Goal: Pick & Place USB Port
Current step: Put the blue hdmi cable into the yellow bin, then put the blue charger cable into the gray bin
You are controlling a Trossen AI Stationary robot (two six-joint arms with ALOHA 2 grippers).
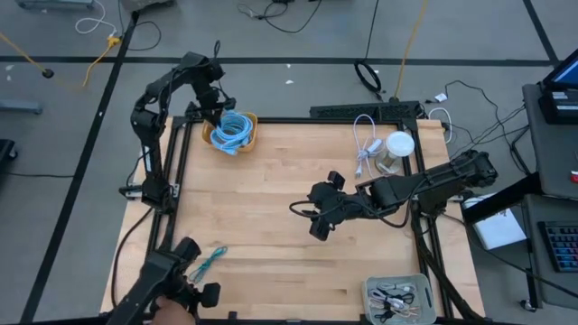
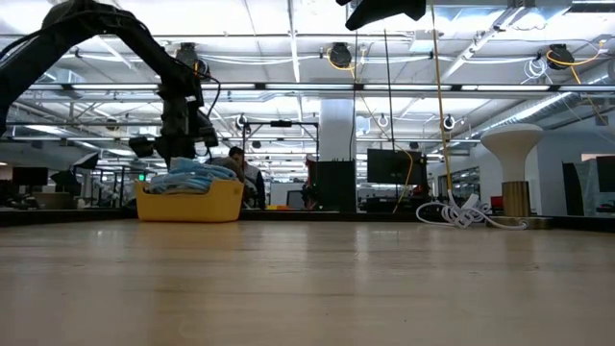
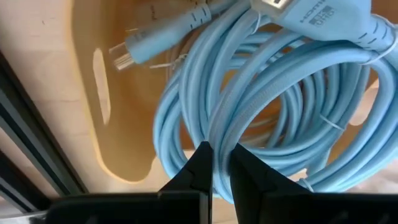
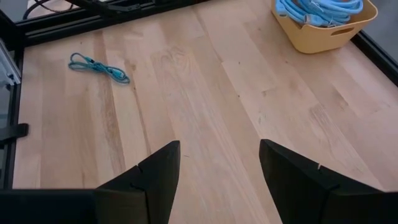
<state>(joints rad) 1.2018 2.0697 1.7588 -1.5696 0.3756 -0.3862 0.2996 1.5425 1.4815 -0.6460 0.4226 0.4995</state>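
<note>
Wood tabletop (image 1: 271,199): near edge has a clear bin (image 1: 397,298) of small dark parts and one teal cable (image 1: 209,260) lying loose. Right gripper (image 1: 318,217) hovers mid-table, fingers spread, empty. Far corner: one yellow basket (image 1: 232,133) full of light-blue USB cables (image 3: 267,106); left gripper (image 3: 219,171) in it, pinched onto a loop.

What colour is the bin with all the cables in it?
Yellow. The bin shows best in the low view.
</note>
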